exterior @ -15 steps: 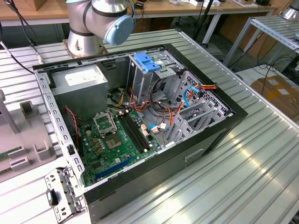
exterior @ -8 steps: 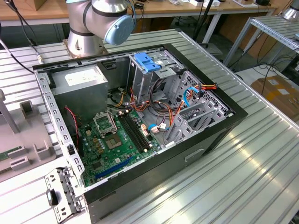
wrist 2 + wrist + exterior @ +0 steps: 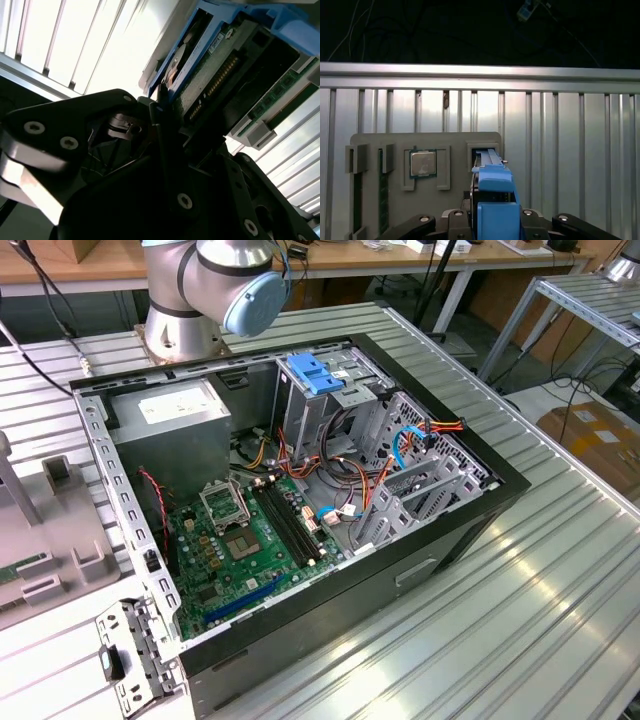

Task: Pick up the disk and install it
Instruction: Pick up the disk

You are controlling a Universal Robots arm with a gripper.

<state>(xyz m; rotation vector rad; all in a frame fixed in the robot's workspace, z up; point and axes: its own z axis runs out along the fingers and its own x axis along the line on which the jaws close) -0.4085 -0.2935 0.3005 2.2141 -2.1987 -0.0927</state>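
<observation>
Your jaws are clenched on the disk (image 3: 495,200), its far end at a pocket of the grey tray (image 3: 455,142); other pockets hold a chip (image 3: 422,163) and memory sticks (image 3: 383,200)

Bench area, exterior view.
Ribbed aluminium tabletop (image 3: 520,580); wooden workbench (image 3: 50,273) along top edge; metal rack (image 3: 590,295) upper right; cardboard box (image 3: 590,440) on floor.

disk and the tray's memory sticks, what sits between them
A square chip in its own recess, between disk and memory sticks, in the first wrist view.
</observation>
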